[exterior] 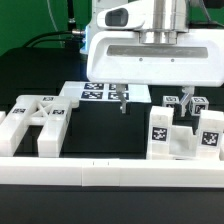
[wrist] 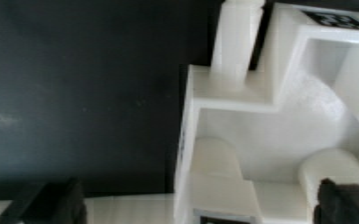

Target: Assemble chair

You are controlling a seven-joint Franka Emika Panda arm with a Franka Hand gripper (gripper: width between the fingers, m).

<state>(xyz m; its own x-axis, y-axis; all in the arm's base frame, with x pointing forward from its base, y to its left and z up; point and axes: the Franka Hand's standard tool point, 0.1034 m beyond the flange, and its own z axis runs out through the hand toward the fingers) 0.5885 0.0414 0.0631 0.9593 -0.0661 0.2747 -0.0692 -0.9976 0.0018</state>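
My gripper (exterior: 154, 101) is open wide and empty, hanging low over the table behind the right group of white chair pieces (exterior: 185, 135). These are blocky posts with black-and-white tags on their faces. In the wrist view a white blocky chair piece (wrist: 265, 110) with a thin square post (wrist: 240, 35) lies below the gripper (wrist: 194, 205). Part of it reaches between the two dark fingertips (wrist: 51, 203), and neither touches it. A second group of white chair pieces (exterior: 32, 125), frame-shaped and tagged, lies at the exterior view's left.
The marker board (exterior: 95, 93) lies flat on the black table behind the left pieces, close to the finger at the exterior view's left. A long white border rail (exterior: 110, 172) runs along the front edge. Bare black table (exterior: 105, 130) shows between the two groups.
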